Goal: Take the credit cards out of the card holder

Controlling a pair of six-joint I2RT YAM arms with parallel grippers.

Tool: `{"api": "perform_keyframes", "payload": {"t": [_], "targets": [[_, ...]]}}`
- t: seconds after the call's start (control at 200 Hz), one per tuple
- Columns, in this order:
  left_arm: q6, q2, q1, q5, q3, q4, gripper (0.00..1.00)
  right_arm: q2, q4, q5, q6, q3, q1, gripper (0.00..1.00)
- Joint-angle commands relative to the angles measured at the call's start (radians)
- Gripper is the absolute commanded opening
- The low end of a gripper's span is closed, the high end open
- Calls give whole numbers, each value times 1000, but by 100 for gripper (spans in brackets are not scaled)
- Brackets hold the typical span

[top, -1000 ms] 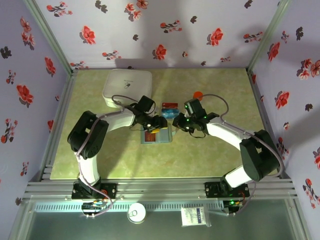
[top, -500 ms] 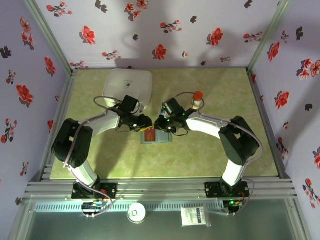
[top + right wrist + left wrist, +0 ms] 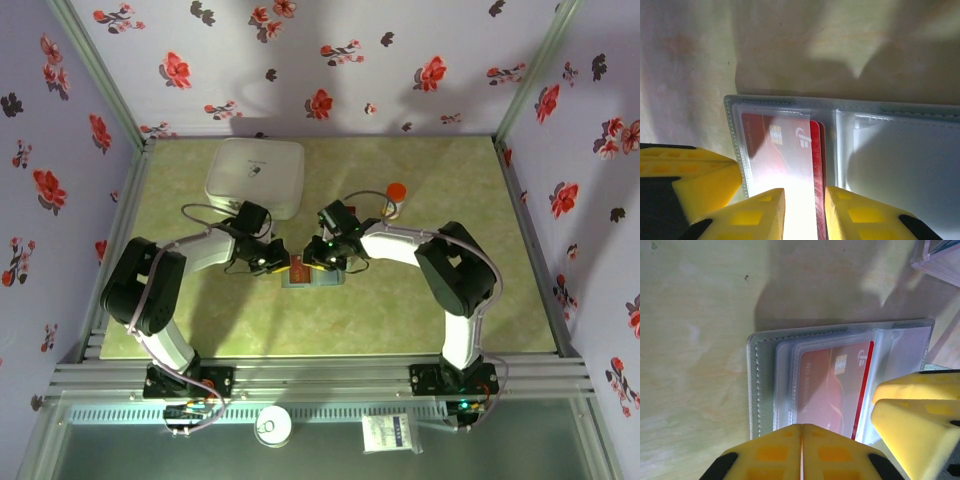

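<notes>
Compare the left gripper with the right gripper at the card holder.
The left gripper has its pads pressed together, no gap; the right gripper has its pads apart with a narrow gap. The left gripper sits nearer the outer edge of the card holder, over the end of the red card; the right gripper's gap lines up with that card's other long edge, by the fold. Both have yellow pads and sit at the same panel.

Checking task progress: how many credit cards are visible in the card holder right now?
1: a red card under a clear sleeve in one panel of the card holder. A darker red edge behind it may be a second card.
</notes>
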Motion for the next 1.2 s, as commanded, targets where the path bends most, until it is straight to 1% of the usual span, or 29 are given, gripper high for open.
{"api": "perform_keyframes", "payload": {"t": [0.0,0.085,0.195,0.28,0.415,0.485,0.535,0.595,0.69,0.815,0.96,1.195], "targets": [[36,24,14,-12,-11,-22,6,20,25,-24,9,15,11,27],[38,24,18,-17,-23,-14,3,28,24,-27,6,21,10,26],[44,36,20,-17,-23,-19,2,44,19,-33,5,28,11,21],[45,42,20,-16,-28,-12,1,44,23,-34,5,28,12,21],[51,51,21,-19,-28,-19,0,43,12,-33,6,33,14,22],[52,57,23,-20,-25,-20,0,21,-25,10,-6,31,15,27],[54,60,24,-19,-20,-27,0,-1,-53,44,-16,28,15,27],[54,59,23,-20,-21,-25,0,-23,-62,56,-24,25,14,27],[57,69,23,-20,-15,-27,0,-37,-27,26,-13,13,15,26],[57,73,23,-18,-13,-28,0,-12,-4,-25,3,25,18,25],[60,76,25,-17,-7,-36,0,16,-29,0,-5,31,17,25],[57,68,26,-17,-14,-35,0,51,14,-39,2,28,18,23]]}}
